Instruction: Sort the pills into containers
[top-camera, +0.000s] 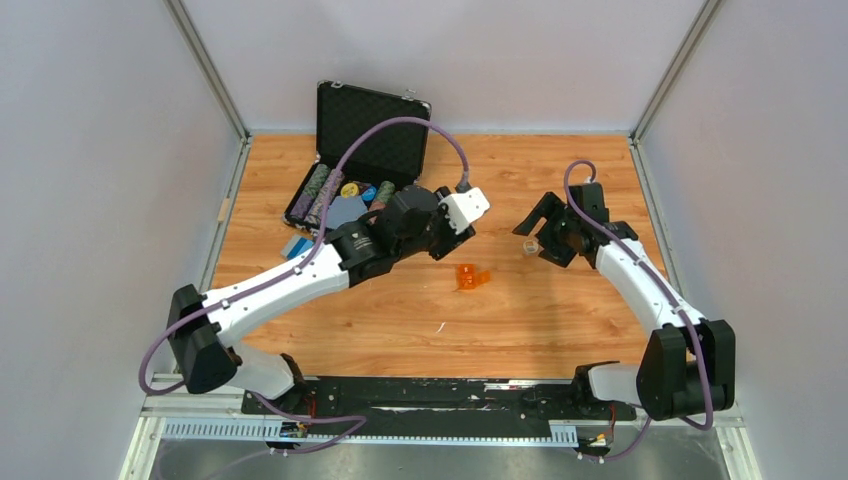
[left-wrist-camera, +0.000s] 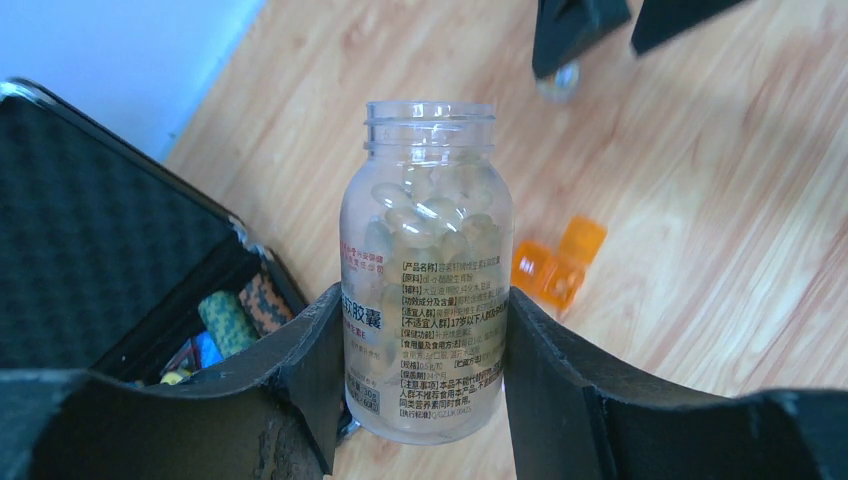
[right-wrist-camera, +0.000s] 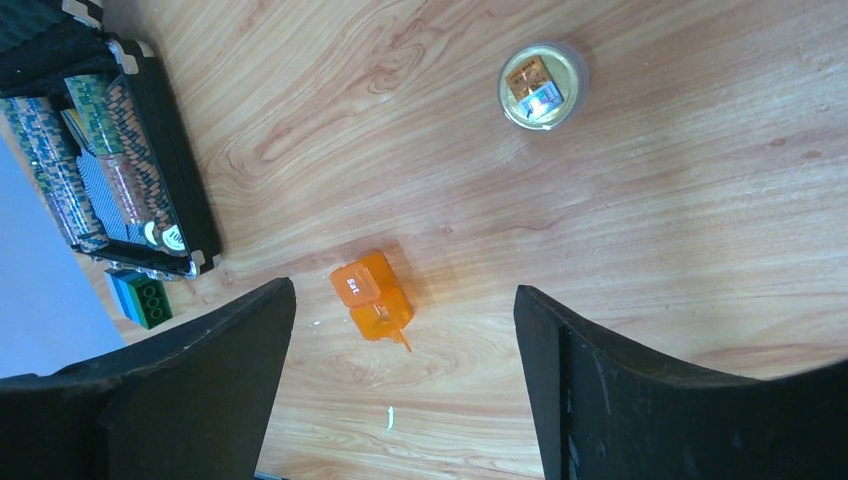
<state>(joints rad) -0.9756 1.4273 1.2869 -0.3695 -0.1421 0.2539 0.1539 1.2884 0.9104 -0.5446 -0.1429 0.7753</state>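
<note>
In the left wrist view my left gripper (left-wrist-camera: 425, 310) is shut on a clear pill bottle (left-wrist-camera: 428, 270) with a printed label. Its mouth has no cap, and pale pills (left-wrist-camera: 425, 215) fill it. The containers (left-wrist-camera: 555, 265), a small orange box of joined compartments with one lid up, lie on the wood just beyond the bottle, also visible from above (top-camera: 470, 277) and in the right wrist view (right-wrist-camera: 372, 295). My right gripper (right-wrist-camera: 402, 290) hangs open and empty above the table, right of the containers (top-camera: 535, 218). In the top view the left gripper (top-camera: 448, 228) sits just up-left of the containers.
A round clear lid (right-wrist-camera: 541, 85) lies on the wood near the right gripper (top-camera: 530, 246). An open black case (top-camera: 360, 150) with striped chips stands at the back left. Blue and green bricks (right-wrist-camera: 140, 297) lie beside it. A white speck (right-wrist-camera: 390, 418) is on the table.
</note>
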